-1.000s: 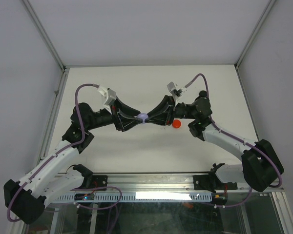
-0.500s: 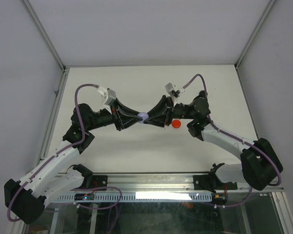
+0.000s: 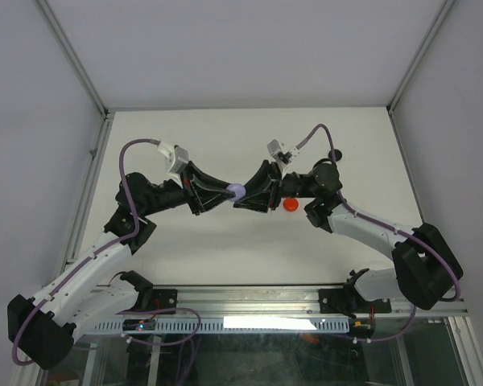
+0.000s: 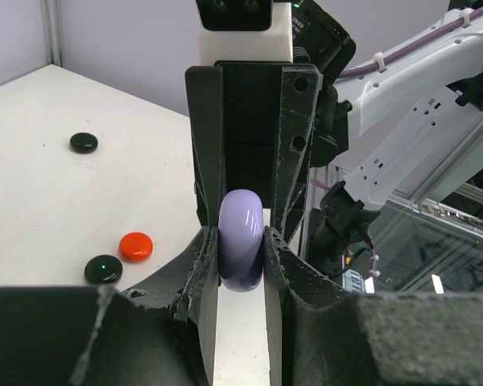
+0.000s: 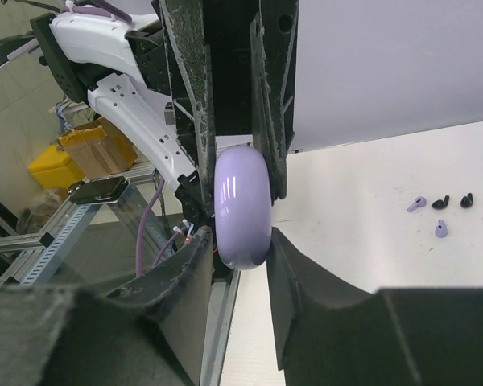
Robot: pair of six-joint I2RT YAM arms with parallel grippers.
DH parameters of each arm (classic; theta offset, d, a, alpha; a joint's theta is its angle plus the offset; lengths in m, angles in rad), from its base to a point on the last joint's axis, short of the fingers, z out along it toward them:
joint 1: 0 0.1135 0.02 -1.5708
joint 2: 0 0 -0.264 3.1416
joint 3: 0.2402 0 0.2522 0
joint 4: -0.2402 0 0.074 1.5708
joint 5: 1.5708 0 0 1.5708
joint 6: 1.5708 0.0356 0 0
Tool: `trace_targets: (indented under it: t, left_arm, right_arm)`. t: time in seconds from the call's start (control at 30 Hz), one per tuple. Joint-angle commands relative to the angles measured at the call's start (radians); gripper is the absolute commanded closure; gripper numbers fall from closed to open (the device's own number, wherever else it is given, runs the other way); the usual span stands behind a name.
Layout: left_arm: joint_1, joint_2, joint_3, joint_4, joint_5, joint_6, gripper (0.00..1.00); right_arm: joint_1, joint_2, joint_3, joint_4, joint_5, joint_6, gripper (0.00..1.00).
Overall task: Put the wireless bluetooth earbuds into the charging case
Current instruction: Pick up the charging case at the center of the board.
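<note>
Charging case (image 4: 241, 233), one lilac shell with its lid closed, hangs above the bench (image 3: 225, 241), clamped between left gripper (image 4: 241, 245) and right gripper (image 5: 240, 241). Over the last second the right gripper edged toward the left one, which held still. On the bench lie two lilac earbuds (image 5: 417, 203), two dark bits (image 5: 441, 201), one red disc (image 4: 135, 245) and two black discs (image 4: 84, 142).

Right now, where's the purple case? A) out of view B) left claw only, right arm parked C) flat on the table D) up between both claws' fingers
D: both wrist views show the purple case pinched mid-air between the left claw and the right claw.
</note>
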Motion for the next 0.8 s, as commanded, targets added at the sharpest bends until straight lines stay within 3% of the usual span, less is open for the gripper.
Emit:
trace_targets:
  t: [0.0, 0.2, 0.4, 0.53, 0.63, 0.77]
  left_arm:
    - [-0.007, -0.016, -0.010, 0.042, -0.021, 0.017, 0.89]
    - [-0.007, -0.012, -0.013, 0.021, -0.034, 0.032, 0.89]
    - [-0.007, -0.006, -0.011, 0.015, -0.024, 0.045, 0.89]
    - [-0.007, -0.008, -0.002, -0.026, -0.026, 0.084, 0.89]
    - [-0.007, -0.014, 0.004, -0.066, -0.038, 0.114, 0.88]
    - [-0.007, -0.028, 0.015, -0.077, -0.058, 0.091, 0.77]
  right_arm:
    - [0.004, -0.020, 0.029, 0.087, 0.000, 0.007, 0.64]
    - [0.003, -0.032, 0.029, 0.102, 0.000, 0.013, 0.63]
    - [0.003, -0.022, 0.027, 0.132, 0.007, 0.036, 0.68]
    - [0.003, -0.014, 0.027, 0.148, 0.008, 0.052, 0.73]
    - [0.005, -0.008, 0.027, 0.169, -0.001, 0.062, 0.83]
    - [0.005, -0.004, 0.023, 0.175, -0.017, 0.052, 0.95]
